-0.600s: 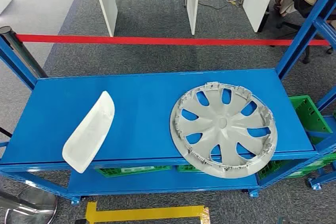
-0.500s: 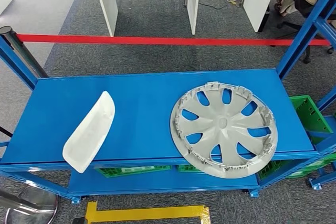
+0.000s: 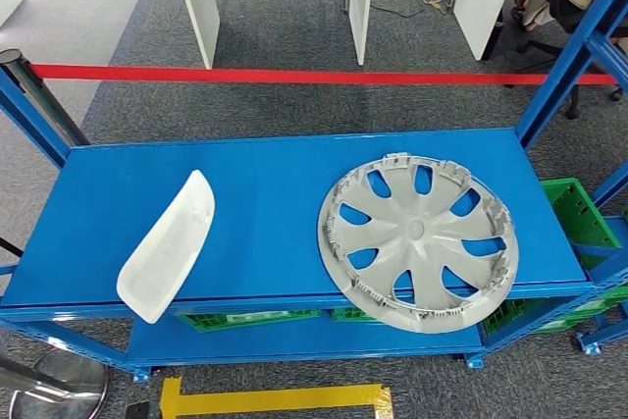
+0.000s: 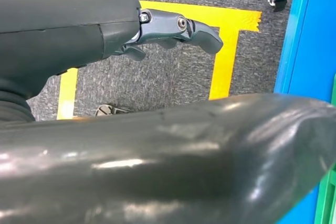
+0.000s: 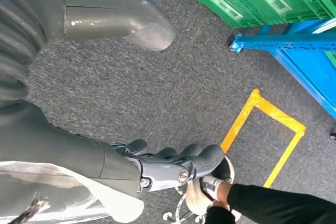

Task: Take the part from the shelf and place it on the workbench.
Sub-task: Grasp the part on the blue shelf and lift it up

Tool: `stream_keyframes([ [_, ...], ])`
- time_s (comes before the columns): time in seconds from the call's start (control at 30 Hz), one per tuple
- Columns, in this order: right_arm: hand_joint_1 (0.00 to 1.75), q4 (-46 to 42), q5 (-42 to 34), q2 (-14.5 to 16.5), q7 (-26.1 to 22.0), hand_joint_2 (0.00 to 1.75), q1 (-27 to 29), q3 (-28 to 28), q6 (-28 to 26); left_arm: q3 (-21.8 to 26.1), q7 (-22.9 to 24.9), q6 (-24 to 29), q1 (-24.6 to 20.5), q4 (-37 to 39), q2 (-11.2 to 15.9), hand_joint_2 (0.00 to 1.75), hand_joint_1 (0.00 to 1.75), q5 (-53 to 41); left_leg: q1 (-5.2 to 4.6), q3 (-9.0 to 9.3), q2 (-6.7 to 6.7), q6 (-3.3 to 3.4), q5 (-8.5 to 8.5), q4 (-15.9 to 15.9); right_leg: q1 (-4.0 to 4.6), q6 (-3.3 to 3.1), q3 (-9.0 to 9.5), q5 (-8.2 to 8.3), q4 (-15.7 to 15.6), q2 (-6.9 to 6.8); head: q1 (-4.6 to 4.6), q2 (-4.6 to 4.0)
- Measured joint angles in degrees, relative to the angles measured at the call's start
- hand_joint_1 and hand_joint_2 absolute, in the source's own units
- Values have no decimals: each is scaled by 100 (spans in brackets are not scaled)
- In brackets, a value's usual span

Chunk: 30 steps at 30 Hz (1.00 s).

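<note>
Blue metal shelf (image 3: 282,203), upper deck flat and open, framed by blue uprights at both ends. Two items lie directly on the deck, well apart. Left: white curved panel (image 3: 167,247), lying diagonally, its near end overhanging the front edge. Right: grey wheel cover (image 3: 417,237), lying flat with its ribbed, clipped rim upward; its near rim also overhangs the front edge. Lower deck (image 3: 296,339) carries green crates (image 3: 244,318), partly hidden beneath the upper deck; another green crate (image 3: 574,211) shows at the right end. Shelf stands on grey carpet floor (image 3: 296,95). Yellow tape (image 3: 274,400) marks the floor just before the shelf.
</note>
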Motion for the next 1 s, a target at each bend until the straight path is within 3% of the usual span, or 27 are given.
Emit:
stream_keyframes([
  [0.4,0,-267,279,-18,-149,175,143,-10,-76,-46,81,-3,-22,30,-7,0,0,-113,-9,-2,-11,1,0,1,-12,3,-1,-2,3,-12,3,0],
  [0.47,0,-1306,1283,-42,-206,175,645,328,105,-179,286,-13,-58,32,10,0,0,-356,-34,-11,-44,7,2,1,-41,18,-5,-14,22,-47,-4,0],
  [0.6,0,-3864,5264,-174,162,175,1386,1482,870,-472,542,-22,-178,32,59,0,0,-626,-35,-12,-8,7,4,4,-32,15,-37,-11,34,-5,-9,0],
  [0.67,0,-4473,6353,-214,192,175,1597,1833,827,-564,567,-22,-236,32,60,0,0,-671,-35,-14,-30,12,7,7,-35,19,-29,-15,32,-35,-11,0],
  [0.7,0,-4684,6439,-230,194,175,1690,1970,778,-607,575,-22,-247,32,60,0,0,-683,-36,-16,-40,14,9,7,-37,20,-27,-15,32,-45,-13,0],
  [0.83,0,-5209,5500,-302,197,175,1868,2315,629,-696,595,-20,-267,32,65,0,0,-700,-33,-15,-33,14,12,7,-34,17,-22,-13,34,-33,-11,0],
  [1.0,0,-5474,5337,-331,192,175,1966,2508,622,-734,595,-19,-279,32,69,0,0,-702,-33,-15,-32,13,10,7,-34,18,-23,-13,34,-31,-13,0],
])
